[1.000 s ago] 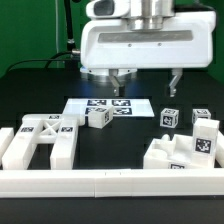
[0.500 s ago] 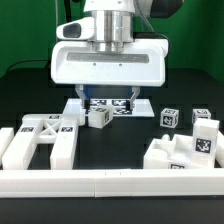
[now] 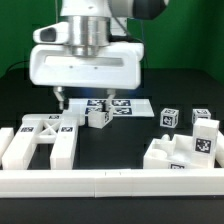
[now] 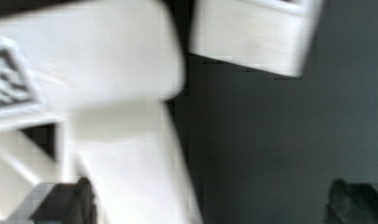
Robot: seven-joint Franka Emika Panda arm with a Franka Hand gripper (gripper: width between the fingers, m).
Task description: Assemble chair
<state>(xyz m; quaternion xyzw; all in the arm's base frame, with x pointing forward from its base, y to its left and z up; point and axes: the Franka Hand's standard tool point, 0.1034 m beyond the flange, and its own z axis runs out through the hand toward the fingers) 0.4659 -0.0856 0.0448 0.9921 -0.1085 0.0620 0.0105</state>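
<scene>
Well, the chair (image 3: 45, 138) lies in loose parts on the tabletop. The frame (image 3: 30, 148) is at the near edge toward the exterior view's left corner, and the seat (image 3: 180, 152) is toward the right one. Three cubes (image 3: 98, 117) sit farther back by the marker board (image 3: 138, 108). The gripper (image 3: 90, 99) hangs over the frame's far end, jaws wide, holding nothing. A rail (image 3: 110, 184) lines the near edge.

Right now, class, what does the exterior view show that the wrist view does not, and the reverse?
Only exterior: the seat, two cubes at the exterior view's right, the marker board and the rail. Only wrist: both fingertips up close, set wide apart. Both: the open gripper, the dark table, and white chair parts, probably the frame.
</scene>
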